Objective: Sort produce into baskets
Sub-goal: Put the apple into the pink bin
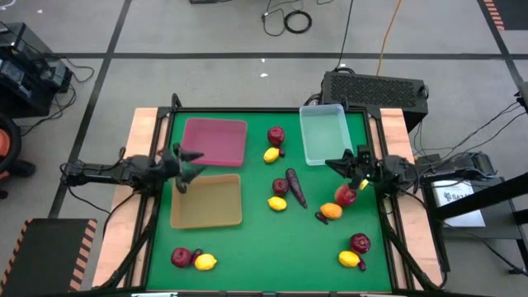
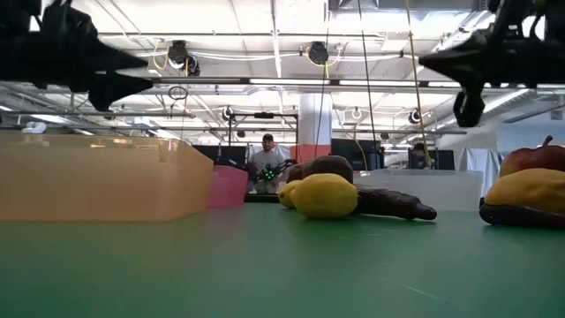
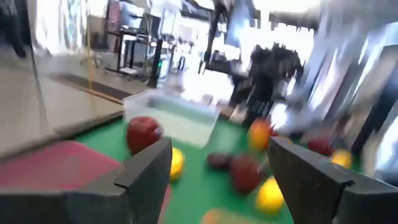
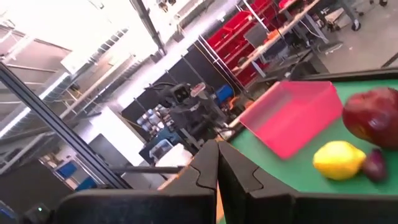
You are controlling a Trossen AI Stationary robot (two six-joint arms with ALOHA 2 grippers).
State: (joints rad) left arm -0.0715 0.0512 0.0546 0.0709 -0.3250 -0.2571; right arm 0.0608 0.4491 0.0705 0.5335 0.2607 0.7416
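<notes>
With the left gripper [image 1: 188,165] open above the pink tray [image 1: 216,141] and the right gripper [image 1: 353,170] closed and empty, the red fruit [image 1: 346,195] well below it is judged light, smooth and best gripped across its middle.

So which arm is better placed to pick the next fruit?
Probably the right: its hand, fingers shut, hovers well above the dark red round fruit and orange fruit. The left hand, open, hangs over the flat maroon-pink tray.
</notes>
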